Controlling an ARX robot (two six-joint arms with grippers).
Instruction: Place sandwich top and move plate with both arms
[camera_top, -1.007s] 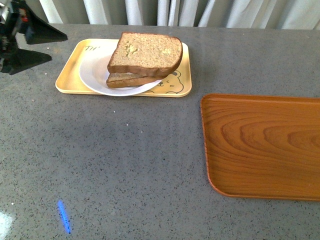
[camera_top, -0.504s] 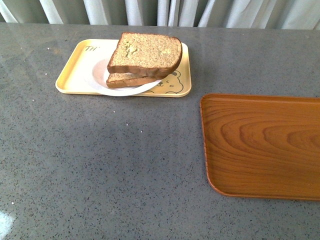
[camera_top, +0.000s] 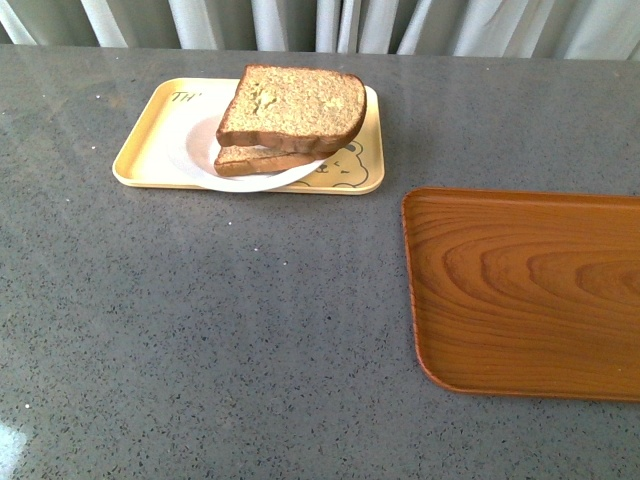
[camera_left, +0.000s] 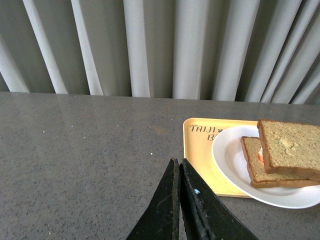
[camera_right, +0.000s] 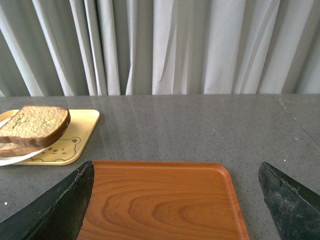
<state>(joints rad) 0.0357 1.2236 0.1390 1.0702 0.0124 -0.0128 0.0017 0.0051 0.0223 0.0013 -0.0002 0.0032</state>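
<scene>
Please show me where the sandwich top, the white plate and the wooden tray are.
sandwich top (camera_top: 292, 107), front view, middle of its upper face.
white plate (camera_top: 197, 150), front view, bare left part.
wooden tray (camera_top: 530, 290), front view, bare middle of its floor.

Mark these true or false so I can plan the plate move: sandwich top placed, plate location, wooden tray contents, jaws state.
1. The sandwich top lies on the lower slice. True.
2. The plate sits on the wooden tray. False: it sits on the yellow tray.
3. The wooden tray holds nothing. True.
4. The left gripper has its jaws wide open. False: they are shut, empty.
5. The right gripper grips the plate. False: its jaws are open, empty.
</scene>
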